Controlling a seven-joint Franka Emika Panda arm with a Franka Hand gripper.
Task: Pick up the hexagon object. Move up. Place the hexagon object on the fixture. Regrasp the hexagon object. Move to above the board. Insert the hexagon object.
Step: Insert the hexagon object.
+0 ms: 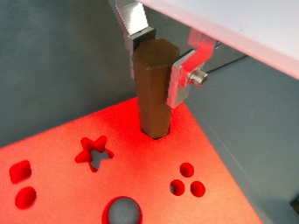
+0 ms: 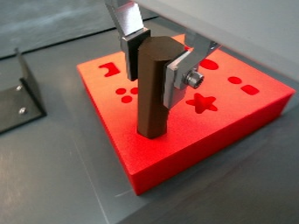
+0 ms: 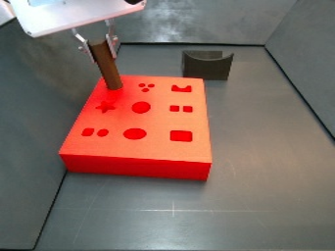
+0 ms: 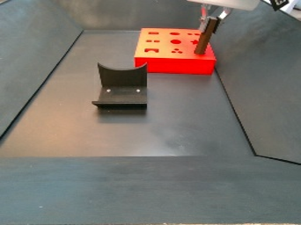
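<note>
The gripper (image 1: 160, 59) is shut on the hexagon object (image 1: 155, 92), a brown prism held upright between the silver fingers. It also shows in a wrist view (image 2: 152, 96) and in both side views (image 3: 108, 71) (image 4: 207, 37). The peg's lower end meets the top of the red board (image 1: 152, 171) at a cutout near one corner, next to the star cutout (image 1: 93, 150). How deep it sits I cannot tell. The gripper (image 3: 98, 41) is above that corner of the board (image 3: 157, 147). The fixture (image 3: 207, 64) stands empty on the floor, apart from the board.
The dark bin walls rise around the grey floor in both side views. The fixture (image 4: 119, 86) stands mid-floor, with the board (image 4: 177, 61) behind it near the back wall. A dark plate with screw heads (image 2: 17, 96) lies beside the board.
</note>
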